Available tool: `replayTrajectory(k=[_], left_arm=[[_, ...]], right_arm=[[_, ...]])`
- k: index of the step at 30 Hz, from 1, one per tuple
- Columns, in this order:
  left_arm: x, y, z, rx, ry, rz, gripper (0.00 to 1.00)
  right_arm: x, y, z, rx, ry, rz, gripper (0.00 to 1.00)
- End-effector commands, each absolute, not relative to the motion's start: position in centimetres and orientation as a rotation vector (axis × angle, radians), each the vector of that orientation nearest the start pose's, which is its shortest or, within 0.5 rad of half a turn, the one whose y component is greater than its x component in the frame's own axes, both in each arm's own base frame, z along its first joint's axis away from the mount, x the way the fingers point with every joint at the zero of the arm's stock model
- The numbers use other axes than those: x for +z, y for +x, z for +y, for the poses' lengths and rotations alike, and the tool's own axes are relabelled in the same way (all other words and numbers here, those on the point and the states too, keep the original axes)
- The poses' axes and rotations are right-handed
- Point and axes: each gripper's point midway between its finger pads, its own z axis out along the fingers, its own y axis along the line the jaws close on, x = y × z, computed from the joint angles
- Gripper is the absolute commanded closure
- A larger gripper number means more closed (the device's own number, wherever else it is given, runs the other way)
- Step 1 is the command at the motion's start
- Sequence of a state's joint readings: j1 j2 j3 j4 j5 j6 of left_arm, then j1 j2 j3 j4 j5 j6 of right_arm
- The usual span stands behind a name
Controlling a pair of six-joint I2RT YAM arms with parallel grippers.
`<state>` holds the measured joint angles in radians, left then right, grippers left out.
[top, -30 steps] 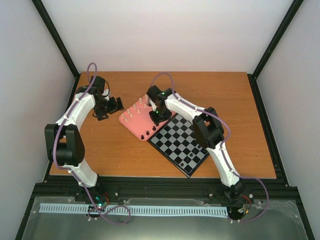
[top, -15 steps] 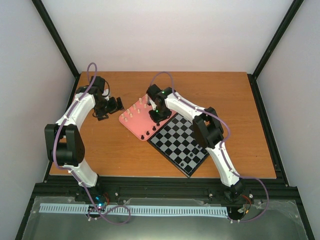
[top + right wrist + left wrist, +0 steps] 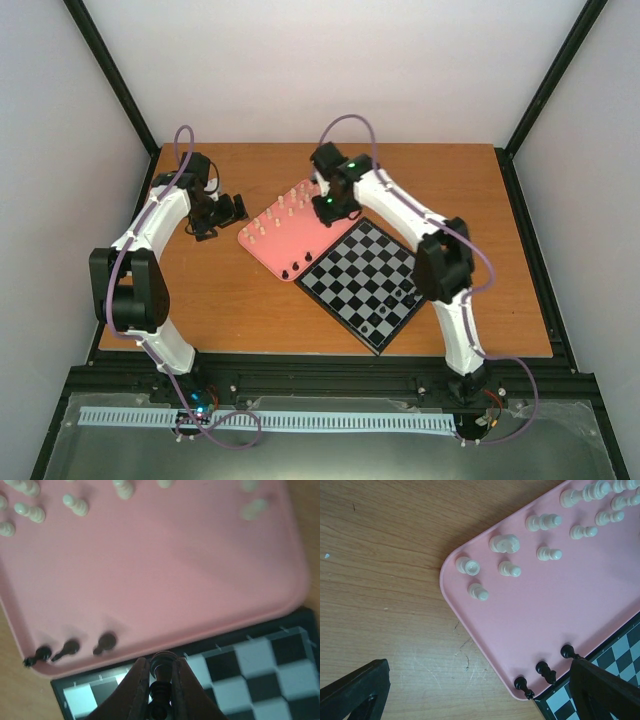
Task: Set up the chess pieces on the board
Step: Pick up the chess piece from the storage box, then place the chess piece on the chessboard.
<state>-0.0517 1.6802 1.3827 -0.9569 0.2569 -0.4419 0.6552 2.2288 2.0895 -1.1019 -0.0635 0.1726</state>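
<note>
My right gripper [image 3: 160, 672] has its jaws drawn nearly together, clamped on a black piece [image 3: 161, 660] that stands pinched between my fingers. It hangs over the spot where the pink tray [image 3: 175, 580] meets the far edge of the board [image 3: 260, 670]. My left gripper [image 3: 480, 695] has its jaws wide apart and holds nothing. It hovers over the wooden table [image 3: 200, 300], just beside the tray's left corner.

On the tray, three black pieces [image 3: 542, 670] stand in a row along the rim next to the board. The cream pieces [image 3: 540, 540] are scattered over the tray's far part, all upright as far as I can tell. The board lies turned at an angle on the table, one edge touching the tray. A couple of black pieces [image 3: 373, 319] stand on it towards its near corner.

The table is orange-brown wood, scratched in places. Plain white walls [image 3: 330, 70] close it in on three sides, with black frame posts [image 3: 110, 75] in the corners.
</note>
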Motion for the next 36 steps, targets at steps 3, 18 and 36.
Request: replayTrajectory(k=[3, 18, 36], left_arm=[[14.6, 38.3, -6.7, -0.505, -0.492, 2.774, 0.0], [14.3, 38.4, -7.2, -0.539, -0.5, 2.78, 0.0], [14.3, 38.5, -7.4, -0.528, -0.487, 2.789, 0.0]], right_arm=[[17.0, 37.0, 24.0, 0.179, -0.52, 2.766, 0.97], [14.7, 19.5, 17.1, 0.378, -0.341, 3.024, 0.97], [7.1, 18.9, 13.9, 0.149, 0.008, 3.021, 0.97]])
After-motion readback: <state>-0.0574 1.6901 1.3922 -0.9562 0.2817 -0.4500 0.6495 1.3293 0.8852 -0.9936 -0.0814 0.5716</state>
